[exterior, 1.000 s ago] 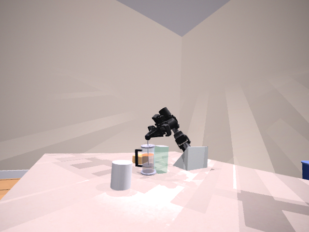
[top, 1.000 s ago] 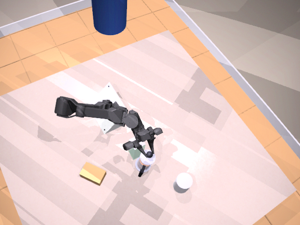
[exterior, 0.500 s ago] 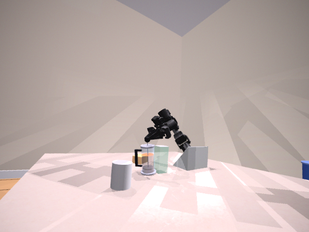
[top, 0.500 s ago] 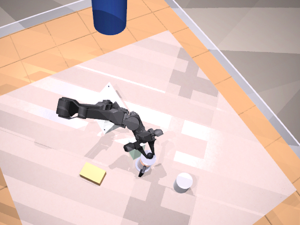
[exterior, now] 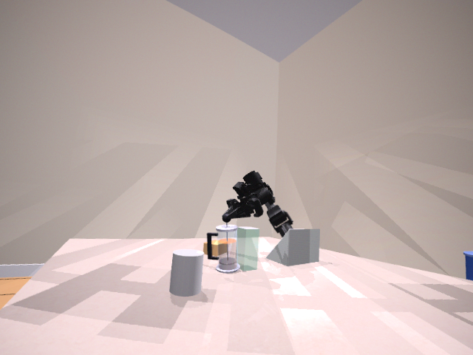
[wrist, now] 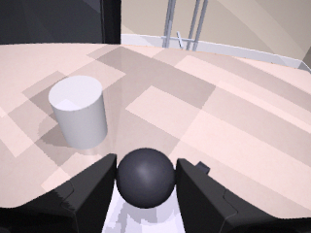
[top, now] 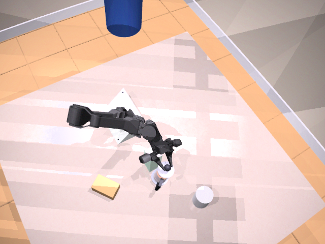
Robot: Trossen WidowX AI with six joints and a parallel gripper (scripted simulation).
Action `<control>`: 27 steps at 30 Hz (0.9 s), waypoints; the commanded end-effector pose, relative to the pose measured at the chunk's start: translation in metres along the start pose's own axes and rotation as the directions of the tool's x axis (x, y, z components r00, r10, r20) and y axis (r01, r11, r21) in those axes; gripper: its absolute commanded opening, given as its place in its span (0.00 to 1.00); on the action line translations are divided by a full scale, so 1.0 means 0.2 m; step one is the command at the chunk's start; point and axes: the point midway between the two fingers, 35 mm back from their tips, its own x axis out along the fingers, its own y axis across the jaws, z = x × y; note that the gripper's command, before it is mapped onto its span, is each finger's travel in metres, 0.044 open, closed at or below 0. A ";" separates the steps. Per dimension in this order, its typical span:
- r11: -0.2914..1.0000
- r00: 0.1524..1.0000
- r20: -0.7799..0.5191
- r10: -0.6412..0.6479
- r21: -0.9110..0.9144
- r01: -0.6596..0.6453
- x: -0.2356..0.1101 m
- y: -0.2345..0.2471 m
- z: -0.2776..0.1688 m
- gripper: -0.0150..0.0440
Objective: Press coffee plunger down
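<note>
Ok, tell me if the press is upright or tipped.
Upright: in the exterior view the coffee press stands straight on the table, gripper shut on its plunger knob.

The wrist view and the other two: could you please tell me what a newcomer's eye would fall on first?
Most striking is the black gripper, its fingers shut on the dark round plunger knob directly above the glass coffee press. Near the press stand a grey cylinder, towards the exterior camera, and a pale green block right beside it. At the top view's upper edge looms a big blue cylinder.
</note>
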 end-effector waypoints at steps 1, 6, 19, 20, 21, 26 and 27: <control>1.000 1.000 0.000 0.000 0.000 0.000 0.00 0.00 0.00 0.47; 1.000 1.000 0.000 0.000 0.000 0.000 0.00 0.00 0.00 0.47; 1.000 1.000 0.000 0.000 0.000 0.000 0.00 0.00 0.00 0.92; 1.000 1.000 0.000 0.000 0.000 0.000 0.00 0.00 0.00 0.96; 1.000 1.000 0.000 0.000 0.000 0.000 0.00 0.00 0.00 1.00; 1.000 1.000 -0.004 0.002 0.000 -0.002 -0.01 0.01 0.02 1.00; 1.000 1.000 -0.007 0.004 0.001 -0.004 -0.02 0.01 0.03 1.00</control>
